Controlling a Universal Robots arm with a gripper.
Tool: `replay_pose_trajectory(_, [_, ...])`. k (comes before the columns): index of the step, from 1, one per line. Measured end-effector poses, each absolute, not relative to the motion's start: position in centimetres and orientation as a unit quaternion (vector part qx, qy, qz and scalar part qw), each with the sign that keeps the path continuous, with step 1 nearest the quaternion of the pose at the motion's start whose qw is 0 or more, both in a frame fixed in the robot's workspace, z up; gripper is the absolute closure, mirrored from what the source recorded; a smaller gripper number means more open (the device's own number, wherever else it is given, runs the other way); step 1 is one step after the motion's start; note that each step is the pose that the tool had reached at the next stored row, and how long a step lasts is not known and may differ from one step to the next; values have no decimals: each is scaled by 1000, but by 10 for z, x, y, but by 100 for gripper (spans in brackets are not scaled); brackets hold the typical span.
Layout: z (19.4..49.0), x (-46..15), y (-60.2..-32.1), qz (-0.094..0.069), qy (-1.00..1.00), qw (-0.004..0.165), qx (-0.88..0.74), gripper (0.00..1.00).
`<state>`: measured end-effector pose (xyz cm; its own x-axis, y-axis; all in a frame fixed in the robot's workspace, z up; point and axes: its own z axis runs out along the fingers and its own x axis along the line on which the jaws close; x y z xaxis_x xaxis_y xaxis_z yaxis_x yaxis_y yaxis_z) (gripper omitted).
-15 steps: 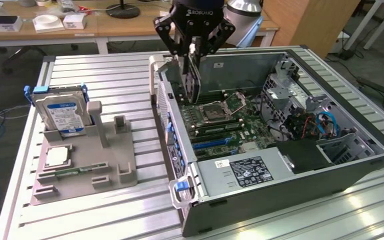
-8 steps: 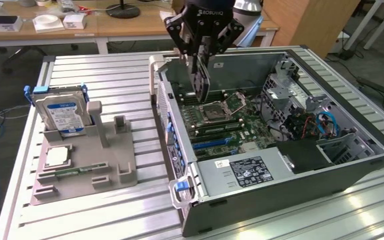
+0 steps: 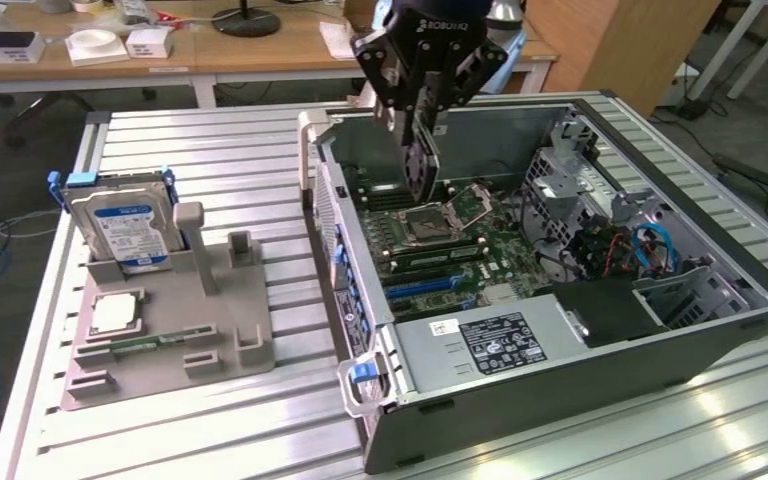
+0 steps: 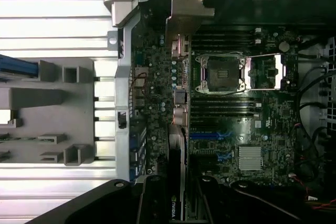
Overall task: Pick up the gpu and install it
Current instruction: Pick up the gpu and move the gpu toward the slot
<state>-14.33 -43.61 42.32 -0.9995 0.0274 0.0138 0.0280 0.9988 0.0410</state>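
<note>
Hanging at the upper middle of the exterior frame, the end effector [image 3: 420, 118] is clamped on the gpu [image 3: 423, 170]. The card is held on edge and points down into the open computer case [image 3: 704, 335], over the motherboard [image 3: 484, 255] and just beside the open CPU socket [image 3: 434, 222]. Can't tell if it touches the board. Wrist view: gpu [image 4: 178, 129] edge-on, with its silvery bracket [image 4: 189, 9] at the far end. At frame left a grey holder [image 3: 231, 345] sits on the slatted surface [image 3: 224, 150], with the hard drive [image 3: 124, 225] upright and the processor chip [image 3: 115, 312] flat.
</note>
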Motion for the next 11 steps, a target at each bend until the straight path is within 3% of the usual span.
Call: replay_pose_trajectory(11, [423,-119,-436,-21,-1000,7,-14,74])
